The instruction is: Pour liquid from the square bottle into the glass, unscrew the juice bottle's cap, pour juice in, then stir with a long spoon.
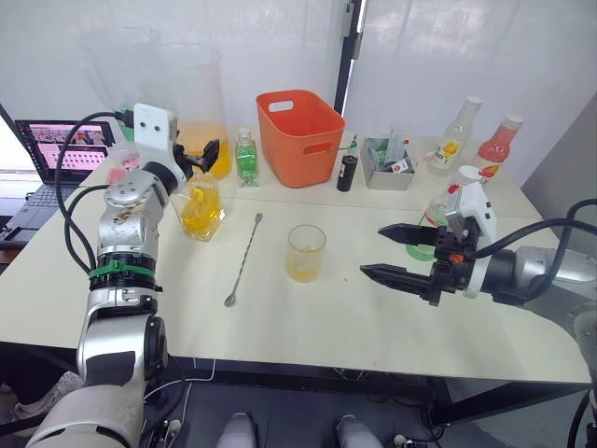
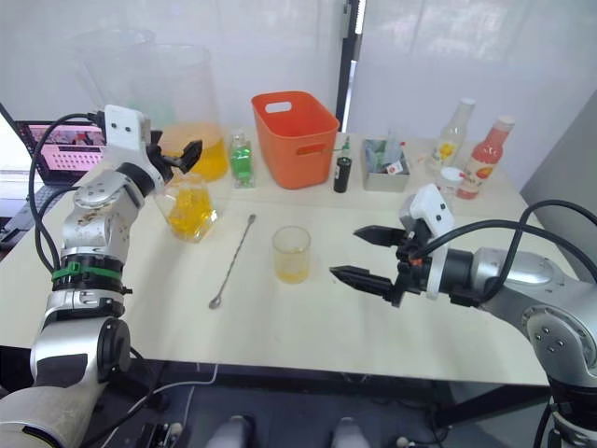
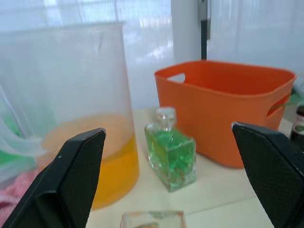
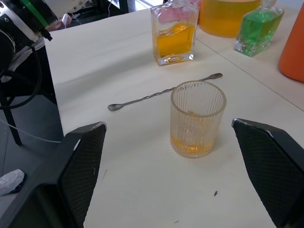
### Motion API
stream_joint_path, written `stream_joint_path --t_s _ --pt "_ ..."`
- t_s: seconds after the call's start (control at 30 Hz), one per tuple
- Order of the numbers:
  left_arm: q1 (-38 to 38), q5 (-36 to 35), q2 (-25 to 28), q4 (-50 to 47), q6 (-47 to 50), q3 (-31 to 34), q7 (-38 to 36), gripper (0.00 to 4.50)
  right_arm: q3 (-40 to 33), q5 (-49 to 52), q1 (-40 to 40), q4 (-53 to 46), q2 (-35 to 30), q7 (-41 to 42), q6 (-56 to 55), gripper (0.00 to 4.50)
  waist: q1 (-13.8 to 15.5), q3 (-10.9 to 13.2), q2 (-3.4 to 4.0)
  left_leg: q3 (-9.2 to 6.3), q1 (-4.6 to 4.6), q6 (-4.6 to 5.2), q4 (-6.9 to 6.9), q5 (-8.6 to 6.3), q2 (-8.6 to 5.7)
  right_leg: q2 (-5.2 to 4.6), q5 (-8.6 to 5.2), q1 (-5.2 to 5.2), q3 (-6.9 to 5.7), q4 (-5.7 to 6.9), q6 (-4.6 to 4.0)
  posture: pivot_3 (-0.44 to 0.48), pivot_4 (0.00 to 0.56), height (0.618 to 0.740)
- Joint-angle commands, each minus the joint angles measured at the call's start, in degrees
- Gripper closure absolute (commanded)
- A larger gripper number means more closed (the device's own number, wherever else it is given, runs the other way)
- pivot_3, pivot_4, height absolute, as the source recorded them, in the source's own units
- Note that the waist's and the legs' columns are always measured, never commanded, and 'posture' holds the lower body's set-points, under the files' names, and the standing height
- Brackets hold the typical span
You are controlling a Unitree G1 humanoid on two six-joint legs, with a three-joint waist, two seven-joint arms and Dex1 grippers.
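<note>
Right wrist view: glass (image 4: 197, 118) upright on table (image 4: 142, 175), a little yellow liquid inside.
Spoon (image 4: 161, 92): flat between glass and square bottle (image 4: 174, 34).
Right end effector (image 1: 396, 254): spread, empty.
Left end effector (image 1: 207, 152): spread, above square bottle.

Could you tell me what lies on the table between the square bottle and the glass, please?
The long spoon lies flat on the table between the square bottle and the glass, touching neither; both eye views show it.

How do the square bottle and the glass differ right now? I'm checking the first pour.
The square bottle has flat faces and is roughly half full; the glass is round, ribbed and holds only a shallow layer. The bottle has a wide open top; the glass is open-topped too. Both are clear, upright and hold yellow-orange liquid.
</note>
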Motion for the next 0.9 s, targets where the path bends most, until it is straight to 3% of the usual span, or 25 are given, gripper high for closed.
stream_joint_path --t_s 0.03,0.27,0.43,0.53,0.63,0.9 --pt "-1.19 -2.84 2.13 -4.96 -1.21 1.01 -4.50 0.01 -2.72 -1.02 -0.59 0.44 -0.54 0.34 -2.09 0.00 -0.03 0.00 0.00 0.00 0.00 0.00 0.00 0.00 0.00 0.00 0.00 0.00 0.01 0.00 -0.01 0.000 0.150 0.731" --pt "8.38 -13.81 8.37 -16.91 8.58 0.25 -24.22 0.01 -3.87 -8.06 3.86 2.88 -0.43 2.66 -8.19 0.00 -0.37 -0.01 0.02 0.02 0.07 0.00 -0.06 0.00 0.01 0.00 -0.03 0.03 0.01 0.02 -0.08 0.000 0.150 0.731" --pt "18.42 -14.31 14.07 -21.66 11.06 -0.64 -31.01 0.01 -5.93 -10.26 7.51 4.18 0.94 2.86 -10.90 0.00 -1.12 -0.01 0.02 0.02 0.13 0.00 -0.03 0.00 0.03 0.00 -0.11 0.05 0.01 0.07 -0.19 0.000 0.150 0.731" --pt "24.29 -12.74 15.76 -24.95 8.78 -0.99 -31.97 0.01 -7.10 -11.37 9.83 3.85 1.92 2.66 -12.59 0.00 -1.40 -0.01 0.02 0.02 0.17 0.00 -0.01 0.00 0.04 -0.01 -0.31 0.11 0.00 0.05 -0.44 0.000 0.150 0.731" --pt "31.57 -15.60 15.89 -25.74 8.75 1.55 -34.74 0.01 -10.05 -12.85 15.43 3.15 3.71 1.97 -14.68 0.00 -1.32 -0.01 0.02 0.02 0.32 0.00 -0.02 0.00 0.05 -0.01 -0.36 0.31 -0.03 0.01 -0.48 0.000 0.150 0.731" --pt "40.05 -15.36 16.40 -20.93 -2.10 1.86 -44.56 0.01 -15.77 -15.61 28.59 2.65 8.57 -3.10 -14.84 0.00 -1.32 -0.01 0.02 0.07 0.62 -0.28 -0.08 -0.18 0.05 -0.10 -0.39 0.57 -0.06 -0.13 -0.54 0.000 0.150 0.731"
